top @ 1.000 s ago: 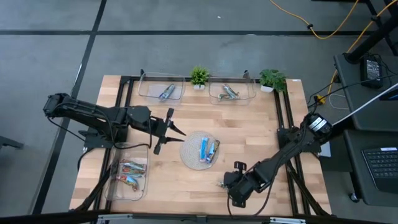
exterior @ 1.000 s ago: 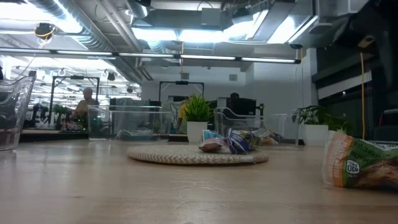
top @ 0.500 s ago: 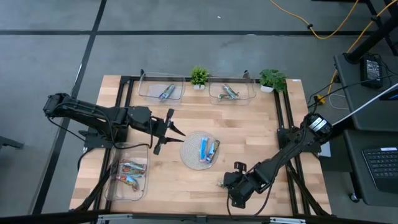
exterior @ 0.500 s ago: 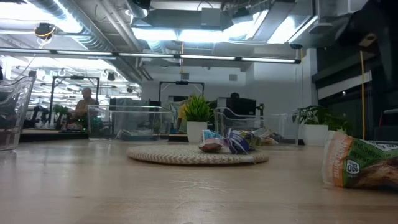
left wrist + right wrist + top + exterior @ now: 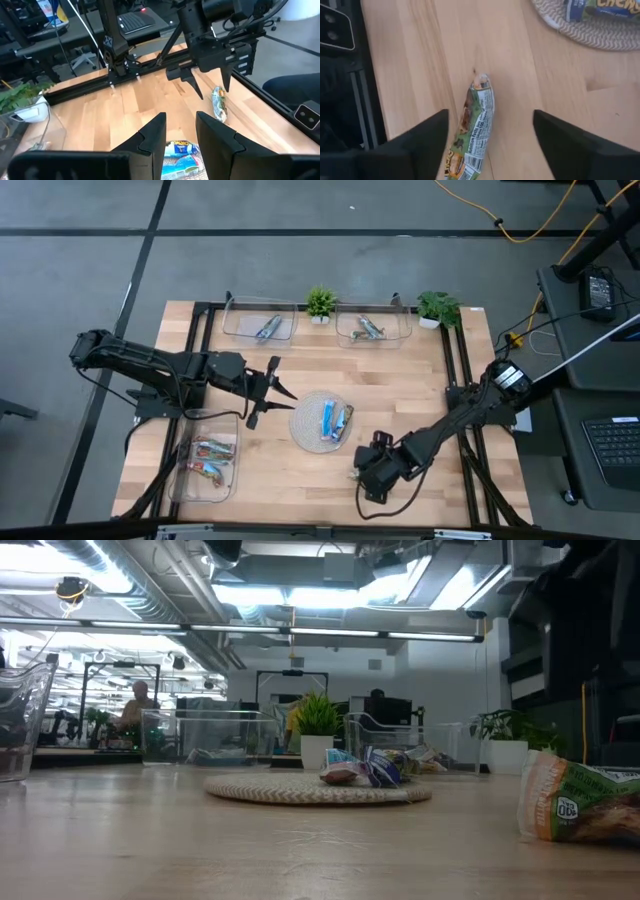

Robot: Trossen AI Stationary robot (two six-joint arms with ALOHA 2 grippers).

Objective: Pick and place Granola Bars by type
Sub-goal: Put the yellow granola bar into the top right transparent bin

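Your right gripper (image 5: 487,140) is spread wide, straddling the green bar (image 5: 471,127) flat on the table (image 5: 300,470), at 5 o'clock off the woven mat (image 5: 305,420); nothing grasped; left gripper (image 5: 180,137) idles part-open at the mat's 9 o'clock.

the green bar (image 5: 585,802) runs off the low view's right edge, so its far end is lost. in the right wrist view its near end (image 5: 470,136) slips under the frame's bottom edge too. from above, that bar is mostly tucked under the right hand (image 5: 368,476), just a sliver showing. the bars in the far trays (image 5: 267,328) are too small to read by type. in the left wrist view, the blue bar (image 5: 181,159) is half hidden behind the left hand's fingers (image 5: 215,142).
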